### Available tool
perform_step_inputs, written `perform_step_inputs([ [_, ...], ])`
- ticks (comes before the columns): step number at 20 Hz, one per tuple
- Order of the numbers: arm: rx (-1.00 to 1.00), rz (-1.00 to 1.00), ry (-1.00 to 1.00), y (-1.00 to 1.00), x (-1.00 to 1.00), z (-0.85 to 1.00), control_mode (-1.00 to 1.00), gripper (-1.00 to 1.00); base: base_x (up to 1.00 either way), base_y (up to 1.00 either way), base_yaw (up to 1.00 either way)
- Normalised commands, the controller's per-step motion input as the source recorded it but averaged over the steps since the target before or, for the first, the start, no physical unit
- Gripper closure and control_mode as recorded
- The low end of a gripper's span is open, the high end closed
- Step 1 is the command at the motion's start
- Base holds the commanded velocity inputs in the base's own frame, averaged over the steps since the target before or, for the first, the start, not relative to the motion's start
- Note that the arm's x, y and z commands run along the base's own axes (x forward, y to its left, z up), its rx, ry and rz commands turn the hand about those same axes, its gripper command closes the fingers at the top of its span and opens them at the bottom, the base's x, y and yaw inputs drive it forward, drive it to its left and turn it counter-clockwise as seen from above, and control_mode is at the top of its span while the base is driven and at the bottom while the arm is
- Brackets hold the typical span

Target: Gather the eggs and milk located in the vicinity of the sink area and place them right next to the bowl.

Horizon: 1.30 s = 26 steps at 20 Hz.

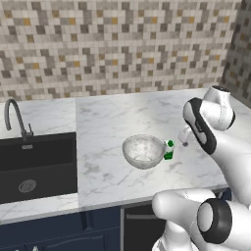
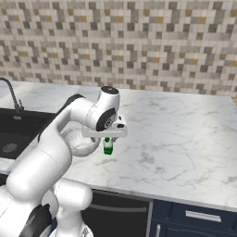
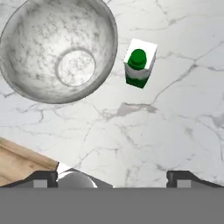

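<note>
Fingertips of the gripper stand far apart at the bottom of the hand view, one at each side, with nothing between them, so the jaws are wide and hold nothing. Directly below the hand lies bare white marble counter. A little ahead of the fingers, slightly to the right of the midline in the hand view, the milk stands upright on the marble, its green cap facing the camera. Just beside the milk, on its left in that view, sits the bowl, with only a thin strip of counter between the two; nothing is inside it. From the right base view the gripper hangs right above the milk, with the bowl partly behind the arm. The left base view shows the milk close against the right side of the bowl. Farther off, well apart to the left, is the black sink with its curved tap, and behind everything runs the mosaic tile wall.
</note>
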Motion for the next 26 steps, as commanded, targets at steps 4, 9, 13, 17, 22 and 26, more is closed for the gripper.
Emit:
perform_step_inputs([
  [4, 0.00, -0.43, 0.10, 0.06, -0.31, 0.19, -1.00, -1.00, 0.00, 0.00, 0.00],
  [9, 0.00, -0.25, 0.02, 0.27, 0.14, -0.02, -1.00, -1.00, 0.00, 0.00, 0.00],
  [13, -0.08, -0.29, 0.03, 0.58, 0.02, 0.00, -1.00, -1.00, 0.00, 0.00, 0.00],
  [17, -0.05, -0.35, 0.12, 0.26, -0.17, 0.00, -1.00, -1.00, 0.00, 0.00, 0.00],
  [22, 0.00, -0.32, 0.01, 0.01, -0.62, 0.00, -1.00, -1.00, 0.00, 0.00, 0.00],
  [26, -0.01, -0.23, 0.00, 0.07, -0.27, 0.00, -1.00, -1.00, 0.00, 0.00, 0.00],
])
